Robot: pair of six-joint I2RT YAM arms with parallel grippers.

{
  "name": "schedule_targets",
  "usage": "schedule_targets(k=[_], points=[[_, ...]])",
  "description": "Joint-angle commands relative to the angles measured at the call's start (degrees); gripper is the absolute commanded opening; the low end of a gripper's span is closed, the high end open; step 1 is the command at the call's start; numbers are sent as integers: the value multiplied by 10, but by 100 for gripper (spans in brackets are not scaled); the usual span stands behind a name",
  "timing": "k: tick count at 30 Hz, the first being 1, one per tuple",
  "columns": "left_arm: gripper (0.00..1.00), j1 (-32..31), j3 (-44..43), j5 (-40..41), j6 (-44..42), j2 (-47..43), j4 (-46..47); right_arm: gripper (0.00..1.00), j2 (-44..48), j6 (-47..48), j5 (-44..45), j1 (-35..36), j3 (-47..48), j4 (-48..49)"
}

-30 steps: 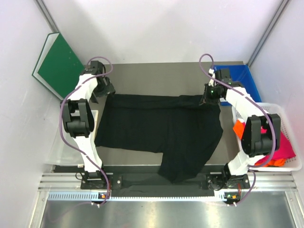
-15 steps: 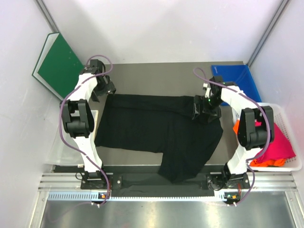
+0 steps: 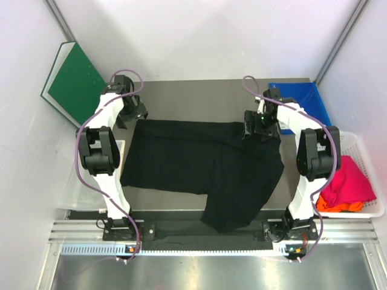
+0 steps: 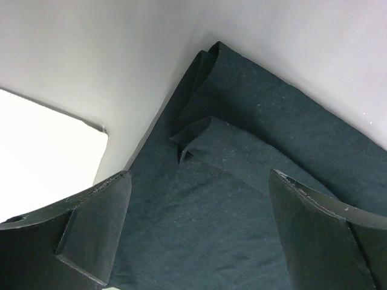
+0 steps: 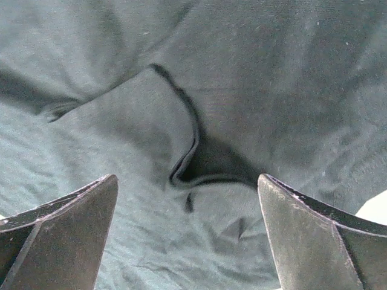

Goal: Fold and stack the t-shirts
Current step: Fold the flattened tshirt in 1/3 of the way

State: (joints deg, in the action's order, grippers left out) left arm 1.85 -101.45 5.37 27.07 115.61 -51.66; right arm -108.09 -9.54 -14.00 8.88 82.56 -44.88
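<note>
A large black t-shirt (image 3: 199, 166) lies spread on the table, its lower part hanging toward the near edge. My left gripper (image 3: 129, 115) hovers open at the shirt's far left corner. In the left wrist view the left gripper (image 4: 199, 235) stands over a folded edge of the black t-shirt (image 4: 242, 151), with nothing between its fingers. My right gripper (image 3: 261, 123) is open over the far right corner. In the right wrist view the right gripper (image 5: 187, 235) is just above a creased fold of the black t-shirt (image 5: 193, 151). A magenta-pink t-shirt (image 3: 351, 181) and an orange t-shirt (image 3: 329, 204) lie bunched in the basket.
The white lattice basket (image 3: 378, 208) stands at the right table edge. A blue sheet (image 3: 305, 99) lies at the far right, behind the right arm. The green board (image 3: 75, 81) leans on the left wall. A pale tray (image 3: 78, 187) sits beside the left arm.
The right gripper has opened and let go of the shirt's far right corner. It swung inward over the cloth, then back a little. The left arm has not moved.
</note>
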Motion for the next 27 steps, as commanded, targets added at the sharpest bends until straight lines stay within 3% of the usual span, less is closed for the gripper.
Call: schedule_targets(k=[1, 4, 5, 8, 16, 27], points=[[99, 2, -1, -5, 2, -42, -5, 94, -19, 20, 8, 7, 24, 29], [99, 2, 2, -9, 4, -42, -5, 71, -33, 19, -7, 7, 27, 33], [99, 2, 2, -9, 3, -43, -6, 42, -34, 17, -8, 9, 27, 32], [99, 2, 4, -6, 2, -46, -8, 3, -27, 14, -7, 12, 31, 23], [99, 2, 24, -14, 4, -57, -4, 0, 69, 6, -9, 33, 19, -26], [99, -4, 63, -20, 7, -79, 8, 0, 149, -24, -3, 120, -77, -96]])
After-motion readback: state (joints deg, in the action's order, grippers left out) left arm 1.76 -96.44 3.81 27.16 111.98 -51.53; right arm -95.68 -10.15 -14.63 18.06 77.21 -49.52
